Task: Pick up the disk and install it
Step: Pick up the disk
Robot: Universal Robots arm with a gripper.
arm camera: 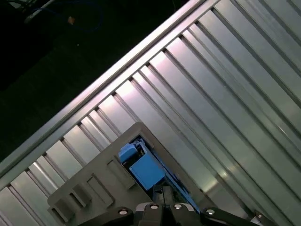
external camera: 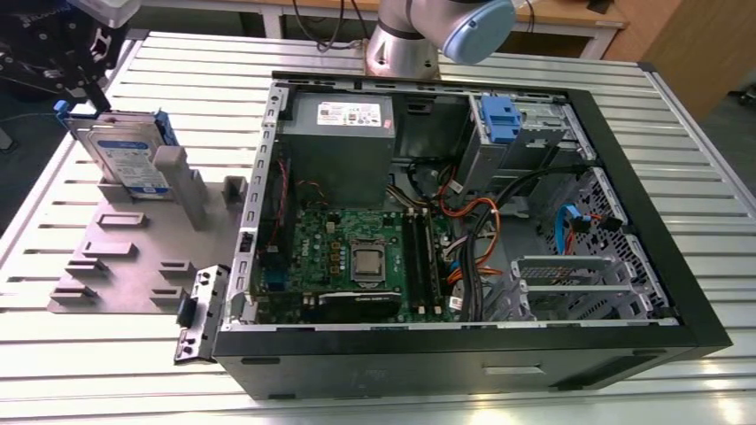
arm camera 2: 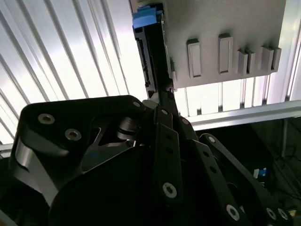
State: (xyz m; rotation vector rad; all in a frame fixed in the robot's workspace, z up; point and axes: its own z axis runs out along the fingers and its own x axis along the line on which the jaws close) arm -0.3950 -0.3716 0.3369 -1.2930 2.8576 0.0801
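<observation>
The black claw (external camera: 85, 93) hangs at about 10 o'clock in the exterior view, just above the top edge of the one flat silver-grey disk (external camera: 124, 159) with its white-and-blue label. The claw is closed, but whether it has hold of the disk I cannot tell. The disk stands upright on edge in a slot of the single grey plastic fixture plate (external camera: 119, 266), which lies on the ribbed aluminium counter (external camera: 71, 354). In both wrist views the disk's blue end handle (arm camera 2: 146, 16) sits close ahead of the claw. One black open computer case (external camera: 473, 354) lies on its side from the centre out to 3 o'clock, with the fixture at its 9 o'clock side. Inside the case are one green motherboard (external camera: 354, 257) near the middle, one grey metal power-supply box (external camera: 343, 142) with a white sticker at 11 o'clock, and one other blue-handled drive carrier (external camera: 500, 119) seated in the bay at 1 o'clock, with orange and black cables (external camera: 479, 212) between them.
</observation>
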